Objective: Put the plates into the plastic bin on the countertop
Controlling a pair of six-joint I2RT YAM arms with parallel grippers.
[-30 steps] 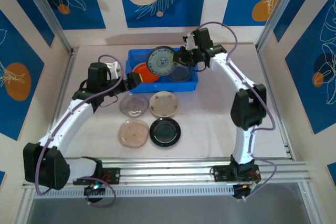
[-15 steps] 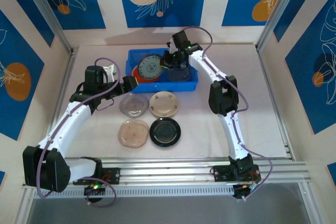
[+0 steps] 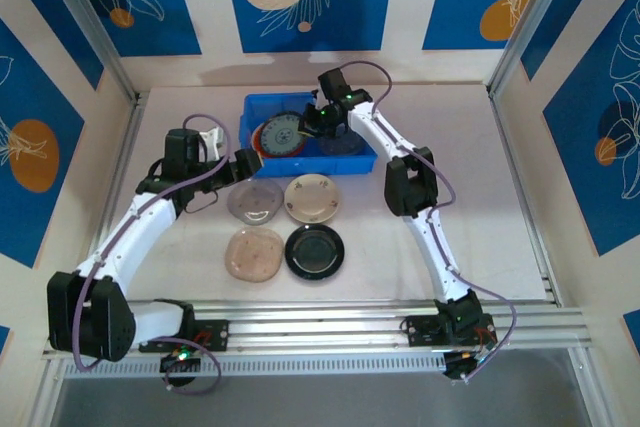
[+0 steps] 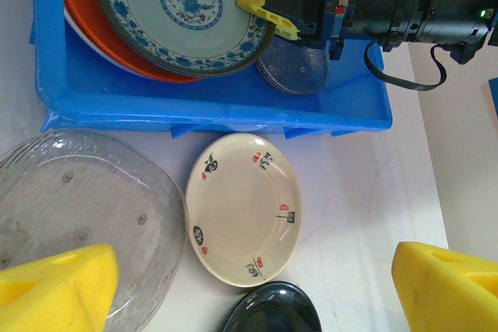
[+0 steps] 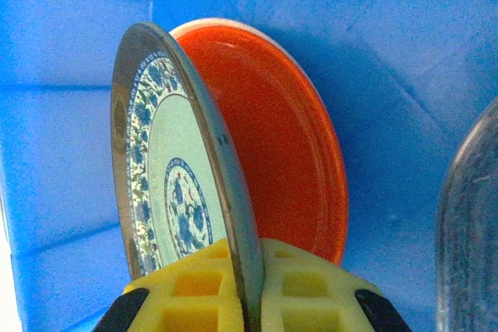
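Left gripper [image 3: 248, 160]: jaws wide apart and empty. It hovers over the countertop [image 3: 520, 207] just in front of the plastic bin [image 3: 365, 159] and has barely shifted in the last second.

Four plates lie outside the bin, below the left gripper:
- clear grey plate [image 3: 255, 200]
- beige plate [image 3: 311, 197]
- pinkish plate [image 3: 254, 252]
- black plate [image 3: 315, 251]

Right gripper [image 5: 247, 285]: jaws closed on the rim of the blue-patterned plate [image 5: 175, 184]. Over the last second it has carried this plate left and down, from above the bin's middle to its left end. The plate now stands tilted against the orange-red plate [image 5: 296, 161], inside the bin walls. A stack of clear grey plates [image 4: 296, 68] lies to its right.

Judgement: this plate is close to release, and the four outside remain to be loaded.

Markings: no brand or label is readable. The beige plate carries small red and black marks, too small to read.
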